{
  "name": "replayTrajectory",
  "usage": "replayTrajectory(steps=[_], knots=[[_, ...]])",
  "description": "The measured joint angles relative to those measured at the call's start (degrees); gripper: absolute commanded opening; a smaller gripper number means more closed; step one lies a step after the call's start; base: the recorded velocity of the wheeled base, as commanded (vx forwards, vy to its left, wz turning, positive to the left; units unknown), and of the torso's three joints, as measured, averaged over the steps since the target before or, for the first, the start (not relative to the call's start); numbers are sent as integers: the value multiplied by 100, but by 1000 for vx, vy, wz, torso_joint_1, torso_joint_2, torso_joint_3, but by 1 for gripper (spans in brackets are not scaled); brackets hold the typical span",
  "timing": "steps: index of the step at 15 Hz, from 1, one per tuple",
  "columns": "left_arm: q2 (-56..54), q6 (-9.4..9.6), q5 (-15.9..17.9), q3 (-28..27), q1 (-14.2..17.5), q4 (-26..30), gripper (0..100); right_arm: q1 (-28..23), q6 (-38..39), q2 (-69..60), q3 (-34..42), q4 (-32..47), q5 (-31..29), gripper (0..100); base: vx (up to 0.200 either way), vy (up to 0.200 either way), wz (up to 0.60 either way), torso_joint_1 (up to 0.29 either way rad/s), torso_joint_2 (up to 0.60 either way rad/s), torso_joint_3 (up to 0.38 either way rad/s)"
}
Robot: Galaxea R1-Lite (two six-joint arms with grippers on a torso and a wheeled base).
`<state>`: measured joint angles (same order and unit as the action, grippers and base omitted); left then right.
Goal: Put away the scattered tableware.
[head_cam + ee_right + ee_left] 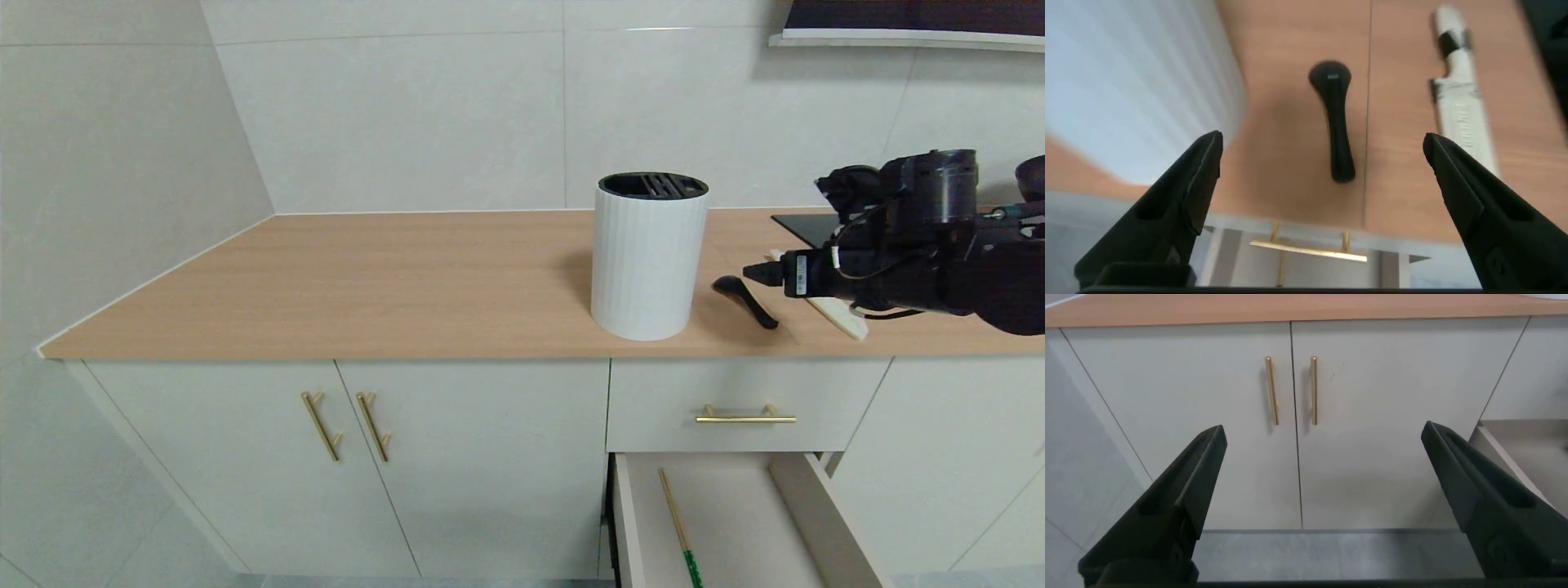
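**Over the counter's front edge: right gripper point(749, 273) wide open above a black spoon point(744, 300)**

Down in front, a pulled-out drawer point(735, 523) holds slim wooden chopsticks point(676, 523) with green near ends. Low before flat cabinet doors point(1388, 441) with thin brass bar handles, the left gripper point(1323, 431) is spread wide and empty.

On the wood-grain countertop point(408, 278), the smooth black spoon lies flat under the gap between the right gripper's widely parted fingers, ungripped. Its handle points toward the counter edge and its rounded bowl toward the wall. Just beside it stands a white ribbed cylindrical utensil holder point(649, 261) with a black slotted top. On the spoon's other side lies a cream knife point(837, 313) with a black band.
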<state>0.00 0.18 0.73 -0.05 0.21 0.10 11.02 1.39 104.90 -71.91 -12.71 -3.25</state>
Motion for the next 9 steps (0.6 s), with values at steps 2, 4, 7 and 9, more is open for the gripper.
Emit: replayTrajectory(steps=[2, 4, 7, 9], knots=[[0, -2, 2, -2, 0, 0, 100, -144, -9, 400, -162, 0, 307, 100, 0, 0, 0, 0, 0, 0], [0, -2, -2, 0, -5, 0, 100, -265, -13, 717, -278, -28, 391, 100, 0, 0, 0, 0, 0, 0], [0, 0, -2, 0, 0, 0, 100, -363, -24, 1078, -427, -37, 458, 100, 0, 0, 0, 0, 0, 0], [0, 0, 2, -2, 0, 0, 100, -391, -27, 1232, -494, -48, 453, 100, 0, 0, 0, 0, 0, 0]])
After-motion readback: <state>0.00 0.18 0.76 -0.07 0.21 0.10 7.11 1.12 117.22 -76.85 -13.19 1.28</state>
